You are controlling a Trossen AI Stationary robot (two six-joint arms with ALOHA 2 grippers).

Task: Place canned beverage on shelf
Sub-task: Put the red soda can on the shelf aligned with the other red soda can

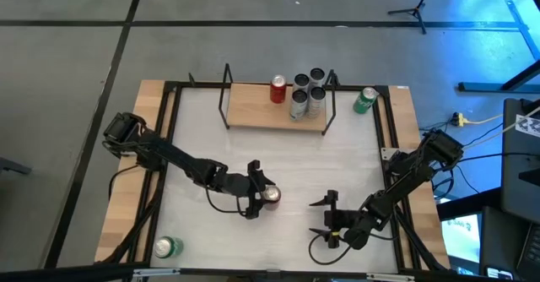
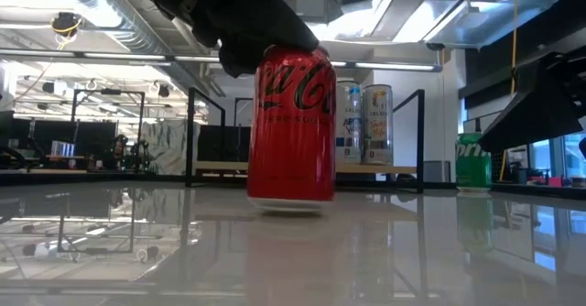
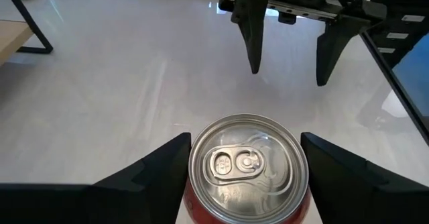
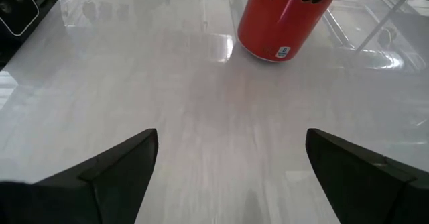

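Red can, probably black script; green can.

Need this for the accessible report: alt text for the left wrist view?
A red can with a silver pull-tab top sits upright on the white tabletop between the left claw fingers, which flank it closely. Beyond it, the right claw hangs open above the table.
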